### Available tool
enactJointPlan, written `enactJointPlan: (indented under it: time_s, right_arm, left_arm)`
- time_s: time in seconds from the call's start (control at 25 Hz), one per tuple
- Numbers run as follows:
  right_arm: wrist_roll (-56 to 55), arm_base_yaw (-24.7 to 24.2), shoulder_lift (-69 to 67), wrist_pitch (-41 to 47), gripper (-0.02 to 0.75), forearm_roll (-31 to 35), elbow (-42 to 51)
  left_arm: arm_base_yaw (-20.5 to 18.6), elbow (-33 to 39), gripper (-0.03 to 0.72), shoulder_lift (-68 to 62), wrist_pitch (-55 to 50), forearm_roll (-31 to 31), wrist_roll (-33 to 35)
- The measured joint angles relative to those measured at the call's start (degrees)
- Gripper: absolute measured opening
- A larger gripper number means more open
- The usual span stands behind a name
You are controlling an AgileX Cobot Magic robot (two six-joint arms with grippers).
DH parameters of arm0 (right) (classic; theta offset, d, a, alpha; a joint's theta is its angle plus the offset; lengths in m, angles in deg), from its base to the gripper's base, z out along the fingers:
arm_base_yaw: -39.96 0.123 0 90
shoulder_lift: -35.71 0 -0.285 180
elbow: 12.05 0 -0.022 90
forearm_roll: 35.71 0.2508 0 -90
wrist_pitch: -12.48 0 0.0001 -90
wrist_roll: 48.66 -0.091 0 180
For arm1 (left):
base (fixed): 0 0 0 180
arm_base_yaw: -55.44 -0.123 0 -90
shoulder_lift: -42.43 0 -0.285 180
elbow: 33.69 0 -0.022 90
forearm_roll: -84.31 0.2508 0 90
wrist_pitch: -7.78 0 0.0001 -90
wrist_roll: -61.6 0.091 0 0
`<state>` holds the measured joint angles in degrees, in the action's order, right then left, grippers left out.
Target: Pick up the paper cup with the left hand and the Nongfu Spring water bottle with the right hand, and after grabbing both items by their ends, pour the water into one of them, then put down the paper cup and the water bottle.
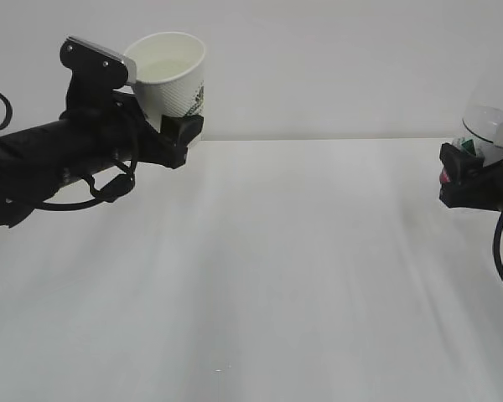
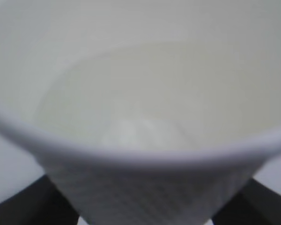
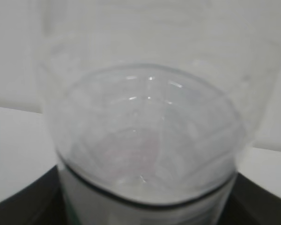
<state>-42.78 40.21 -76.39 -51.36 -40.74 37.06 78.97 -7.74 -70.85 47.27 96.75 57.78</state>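
Exterior: black left end effector (image 1: 169, 126) gripping white dimpled paper cup with green logo (image 1: 171, 74), tilted, held well above the white counter (image 1: 260, 268). Far right, black right end effector (image 1: 469, 172) clamped on clear ribbed plastic water bottle (image 1: 491, 109), also airborne.

Left wrist: blurry cream cup interior (image 2: 131, 93), black fingers (image 2: 23, 201) at both sides.

Right wrist: bottle (image 3: 145, 140) filling frame, gripped low down.
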Motion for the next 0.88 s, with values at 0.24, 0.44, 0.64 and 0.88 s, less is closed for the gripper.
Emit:
enactJointPlan:
  time_s: [0.24,0.44,0.64,0.88]
  right_arm:
    - [0.0,0.0,0.0,0.0,0.496,0.0,0.0]
    - [0.0,0.0,0.0,0.0,0.495,0.0,0.0]
    - [0.0,0.0,0.0,0.0,0.495,0.0,0.0]
    - [0.0,0.0,0.0,-0.1,0.495,-0.1,0.0]
  left_arm:
    - [-3.0,0.0,0.543,0.0,0.0,-2.1,0.0]
    - [-5.1,0.0,0.543,0.0,0.0,-3.9,0.1]
    - [-6.9,0.0,0.543,0.0,0.0,-6.8,0.1]
    - [-8.6,1.1,0.543,-0.1,0.1,-10.0,0.1]
